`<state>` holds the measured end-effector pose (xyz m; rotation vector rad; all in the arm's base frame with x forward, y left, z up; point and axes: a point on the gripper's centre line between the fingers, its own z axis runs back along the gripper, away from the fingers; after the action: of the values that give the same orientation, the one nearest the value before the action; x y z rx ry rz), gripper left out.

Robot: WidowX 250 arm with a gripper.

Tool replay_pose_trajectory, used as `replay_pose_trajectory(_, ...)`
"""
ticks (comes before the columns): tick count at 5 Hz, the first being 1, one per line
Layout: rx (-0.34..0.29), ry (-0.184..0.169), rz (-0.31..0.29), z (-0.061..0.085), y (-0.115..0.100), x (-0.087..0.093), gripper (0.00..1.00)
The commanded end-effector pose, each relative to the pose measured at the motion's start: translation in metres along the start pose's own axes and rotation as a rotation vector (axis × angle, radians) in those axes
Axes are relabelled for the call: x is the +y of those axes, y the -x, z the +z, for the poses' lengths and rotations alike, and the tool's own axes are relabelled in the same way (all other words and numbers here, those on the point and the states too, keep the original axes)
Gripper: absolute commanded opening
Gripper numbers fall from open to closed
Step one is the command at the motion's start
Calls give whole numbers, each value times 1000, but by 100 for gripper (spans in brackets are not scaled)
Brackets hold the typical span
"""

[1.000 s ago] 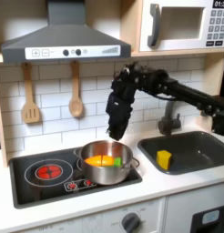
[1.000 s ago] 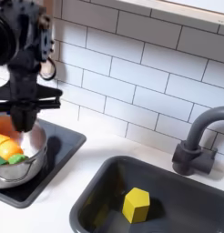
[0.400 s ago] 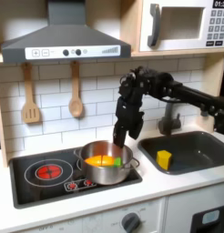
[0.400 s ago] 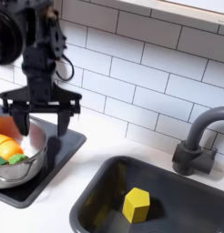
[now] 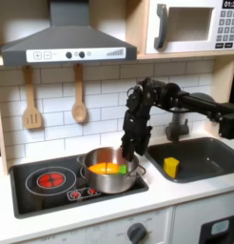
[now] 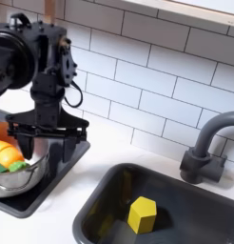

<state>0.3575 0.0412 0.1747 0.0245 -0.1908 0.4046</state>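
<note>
Both exterior views are small and soft, with fine detail smeared. In the first exterior view, even indoor light falls from above and in front; the white brick-pattern wall [image 5: 52,119] at centre left reads bright, and the dark grey sink basin [image 5: 200,157] at lower right stays dim. The shiny round metal pot [image 5: 113,172] carries pale glare on its side. In the second exterior view, the black robot arm [image 6: 43,71] at upper left looks slightly blurred, its dark surfaces losing detail.

Black pincer [image 6: 45,141], silver pot [image 5: 110,177] – orange food [image 6: 5,152], yellow block [image 6: 141,213], white-tiled wall [image 6: 147,81]
</note>
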Motion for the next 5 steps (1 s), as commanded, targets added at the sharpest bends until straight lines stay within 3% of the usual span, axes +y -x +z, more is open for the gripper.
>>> replay_pose_trajectory(1, 64, -1, -73, -19, 5, -8, 0)
replay_pose_trajectory(3, 48, 3, -124, -19, 3, -15, 0)
replay_pose_trajectory(5, 52, 7, -122, -19, 4, -13, 0)
